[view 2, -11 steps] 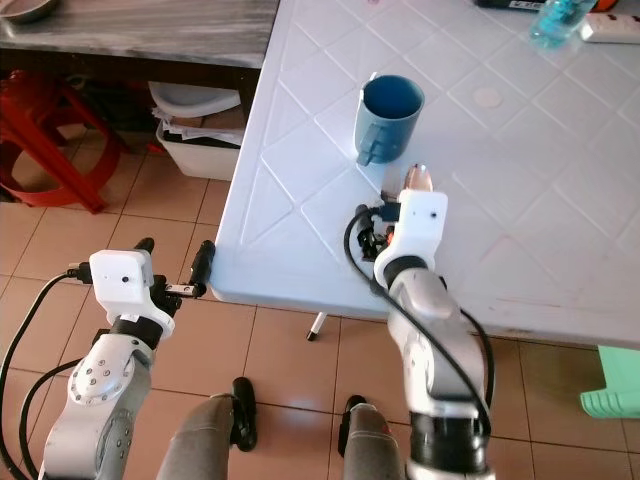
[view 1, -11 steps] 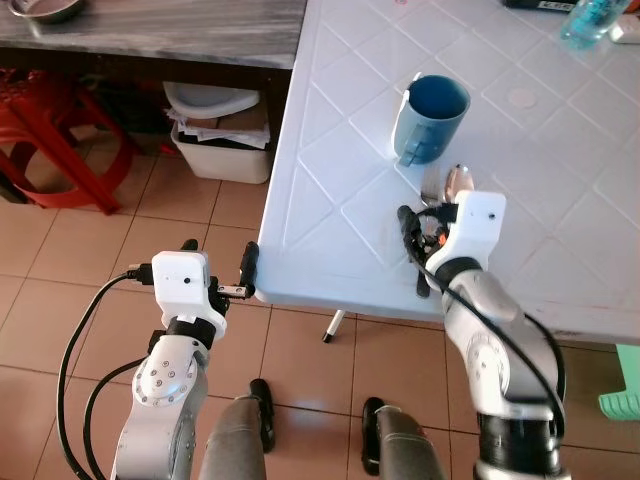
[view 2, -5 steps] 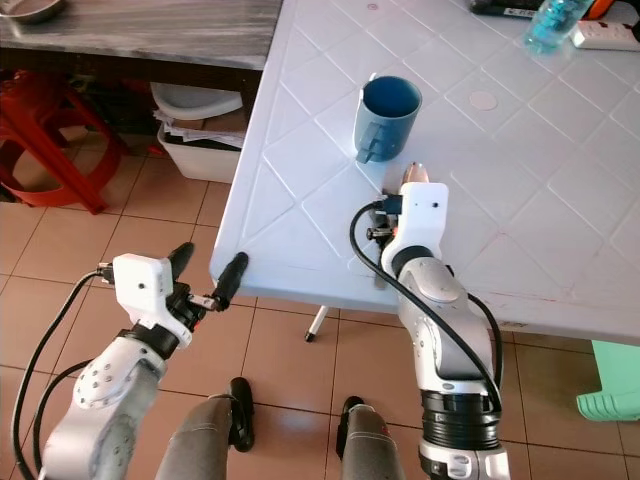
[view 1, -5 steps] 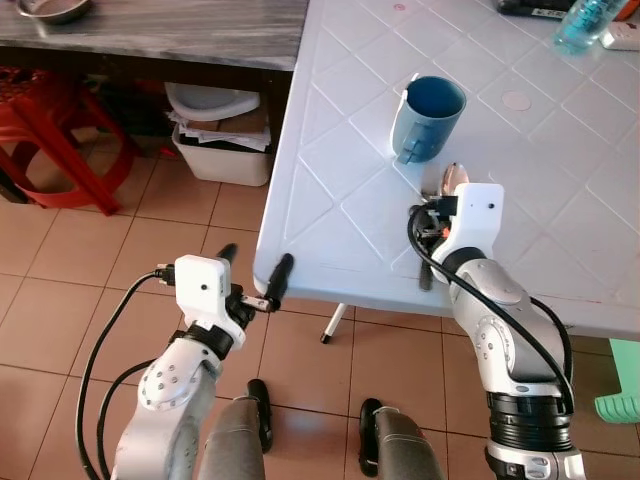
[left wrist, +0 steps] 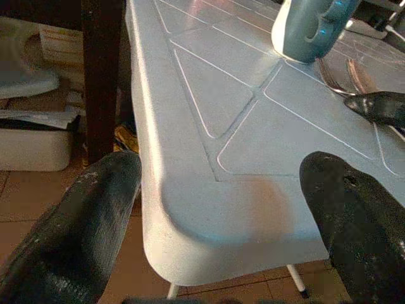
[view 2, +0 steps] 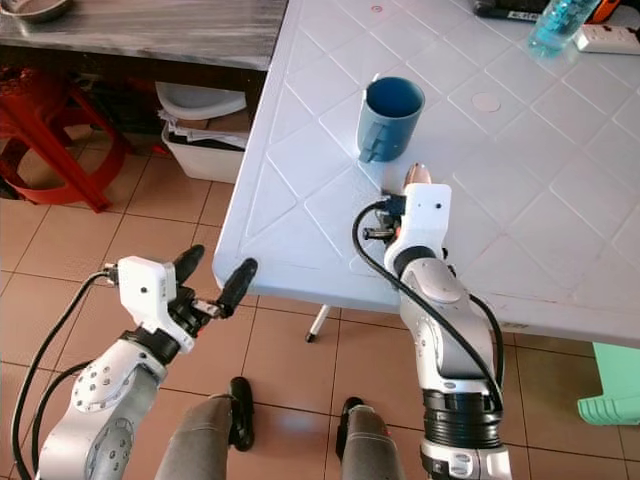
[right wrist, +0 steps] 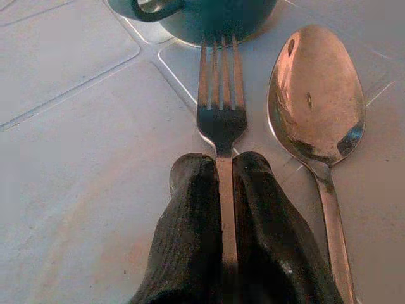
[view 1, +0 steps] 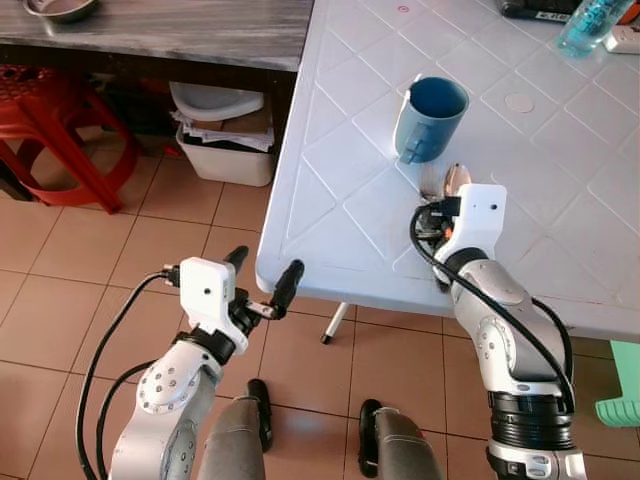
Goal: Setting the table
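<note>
- The right gripper [right wrist: 218, 183] has its two black fingers pinched tight on the fork [right wrist: 219, 104] handle, resting low on the white table [view 1: 340, 150].
- The fork lies flat, tines aimed at the base of the blue mug [view 1: 430, 118] and just about reaching it.
- The spoon [right wrist: 316, 101] sits just beside the fork, bowl up, roughly parallel to it. Nothing's gripping it.
- The mug stands upright near the table's left edge, handle turned toward the robot.
- The left gripper [view 1: 262, 283] is spread wide and hangs off the table's near corner, above the tile floor [view 1: 60, 260]. One finger sits on each side of that corner in the wrist view, holding nothing.
- Off to the left there's a red stool [view 1: 60, 140] and a white bin [view 1: 225, 150] of papers under a dark wood counter [view 1: 180, 25].
- At the table's far end there's a blue bottle [view 2: 555, 22], partly cut off.
</note>
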### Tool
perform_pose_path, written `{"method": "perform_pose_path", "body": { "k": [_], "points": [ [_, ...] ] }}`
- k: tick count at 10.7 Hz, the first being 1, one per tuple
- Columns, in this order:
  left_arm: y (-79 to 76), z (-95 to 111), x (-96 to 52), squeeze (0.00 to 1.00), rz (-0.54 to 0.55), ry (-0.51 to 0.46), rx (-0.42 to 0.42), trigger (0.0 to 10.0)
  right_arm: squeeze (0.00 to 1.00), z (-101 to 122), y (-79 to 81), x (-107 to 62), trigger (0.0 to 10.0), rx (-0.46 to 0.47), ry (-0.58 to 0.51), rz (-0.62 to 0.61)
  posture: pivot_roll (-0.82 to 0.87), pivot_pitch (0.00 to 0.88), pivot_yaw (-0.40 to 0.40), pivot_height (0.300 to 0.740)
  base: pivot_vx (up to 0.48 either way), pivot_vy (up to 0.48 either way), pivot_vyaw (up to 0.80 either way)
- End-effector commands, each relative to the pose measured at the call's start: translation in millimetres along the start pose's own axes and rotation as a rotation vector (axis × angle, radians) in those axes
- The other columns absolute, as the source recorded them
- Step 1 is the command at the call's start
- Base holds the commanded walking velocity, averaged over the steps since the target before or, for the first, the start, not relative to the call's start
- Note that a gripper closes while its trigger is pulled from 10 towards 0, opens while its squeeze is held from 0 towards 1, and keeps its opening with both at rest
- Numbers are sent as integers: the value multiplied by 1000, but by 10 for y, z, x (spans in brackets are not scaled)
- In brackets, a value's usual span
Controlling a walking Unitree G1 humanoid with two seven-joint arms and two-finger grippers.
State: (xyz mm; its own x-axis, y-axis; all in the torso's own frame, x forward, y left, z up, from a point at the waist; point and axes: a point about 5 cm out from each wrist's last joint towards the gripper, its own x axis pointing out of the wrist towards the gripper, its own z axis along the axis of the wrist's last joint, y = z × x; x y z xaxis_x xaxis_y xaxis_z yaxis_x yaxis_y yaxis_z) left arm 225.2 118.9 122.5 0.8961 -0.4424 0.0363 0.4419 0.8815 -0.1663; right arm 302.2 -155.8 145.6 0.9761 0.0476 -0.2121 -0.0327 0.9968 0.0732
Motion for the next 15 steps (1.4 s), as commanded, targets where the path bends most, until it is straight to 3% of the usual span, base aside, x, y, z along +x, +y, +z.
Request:
{"method": "perform_pose_path", "body": {
  "k": [1,3,5,10,14,15],
  "points": [
    [-10,-8,-18,0,-6,9,-3,10000,0,-451,-177,-33,0,26,208,-84,-21,290,-8,740,0,0,0],
    [28,-41,-14,0,44,33,16,10000,0,-485,-55,-75,0,120,234,-75,-20,289,-8,740,0,0,0],
    [66,-56,3,0,67,43,21,10000,0,-492,133,-107,0,148,246,-6,-22,283,-9,740,0,0,0],
    [143,-63,30,0,121,40,50,10000,0,-469,243,-73,0,157,246,48,-27,273,-9,740,0,384,0],
    [168,-73,67,0,141,37,75,10000,0,-449,284,-51,0,139,220,87,-32,267,-4,740,0,480,0],
    [167,-76,53,0,140,34,67,10000,0,-322,284,-46,0,19,98,91,-29,263,-6,740,0,469,0]
  ]
}}
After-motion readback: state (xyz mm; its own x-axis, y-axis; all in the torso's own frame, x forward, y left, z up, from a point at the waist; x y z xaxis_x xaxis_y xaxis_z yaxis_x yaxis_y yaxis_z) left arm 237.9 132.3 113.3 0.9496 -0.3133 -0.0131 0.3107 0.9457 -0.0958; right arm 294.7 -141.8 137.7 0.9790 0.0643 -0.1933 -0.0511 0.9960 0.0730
